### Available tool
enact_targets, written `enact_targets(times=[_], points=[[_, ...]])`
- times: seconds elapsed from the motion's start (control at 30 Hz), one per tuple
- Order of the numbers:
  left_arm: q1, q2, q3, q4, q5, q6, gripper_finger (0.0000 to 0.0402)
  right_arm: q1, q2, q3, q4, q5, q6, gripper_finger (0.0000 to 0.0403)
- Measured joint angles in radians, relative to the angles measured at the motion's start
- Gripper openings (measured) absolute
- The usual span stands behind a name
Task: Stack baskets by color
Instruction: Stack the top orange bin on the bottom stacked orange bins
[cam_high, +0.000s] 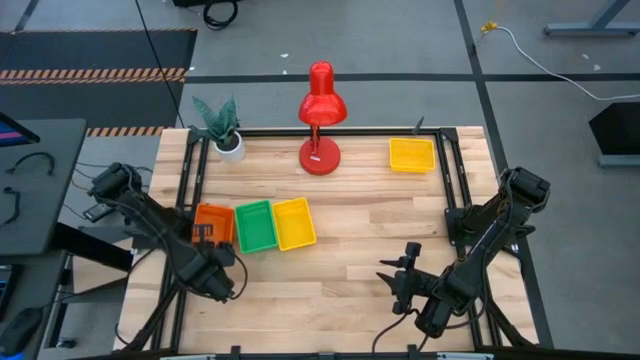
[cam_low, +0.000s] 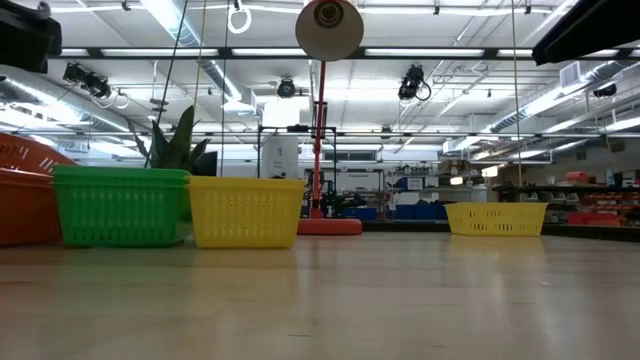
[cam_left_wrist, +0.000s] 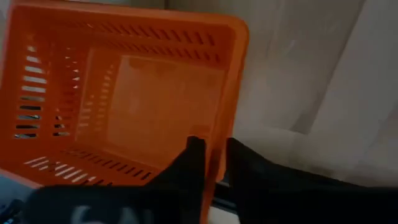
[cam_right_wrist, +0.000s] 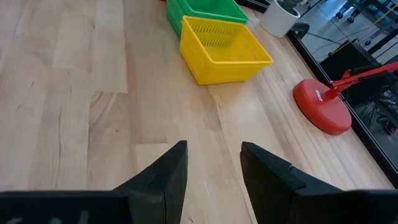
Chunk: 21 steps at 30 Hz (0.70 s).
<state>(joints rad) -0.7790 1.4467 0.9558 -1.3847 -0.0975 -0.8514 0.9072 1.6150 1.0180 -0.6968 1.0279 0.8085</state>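
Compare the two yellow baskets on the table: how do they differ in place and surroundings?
The near yellow basket sits in a row, close against the green basket; the far yellow basket stands alone near the table's back edge, right of the red lamp. Both are upright, empty-looking, and untouched by either end effector.

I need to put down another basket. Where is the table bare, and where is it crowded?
Bare: the wood between the yellow basket in the row and the lone yellow basket, and ahead of the right gripper. Crowded: the left edge, where orange basket, green basket and left gripper meet.
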Motion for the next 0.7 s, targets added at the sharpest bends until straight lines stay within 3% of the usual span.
enact_targets(times=[0.13,0.53,0.7], points=[[0.005,0.000,0.000,-0.008,-0.003,0.009,0.0015,-0.003,0.000,0.000,0.000,0.000,0.000,0.0154],[-0.044,-0.022,0.001,-0.058,-0.012,-0.061,0.0014,-0.004,0.000,0.000,0.000,0.000,0.000,0.0154],[-0.080,-0.035,0.051,-0.108,-0.101,-0.124,0.0014,-0.005,0.000,0.000,0.002,0.000,0.000,0.0154]])
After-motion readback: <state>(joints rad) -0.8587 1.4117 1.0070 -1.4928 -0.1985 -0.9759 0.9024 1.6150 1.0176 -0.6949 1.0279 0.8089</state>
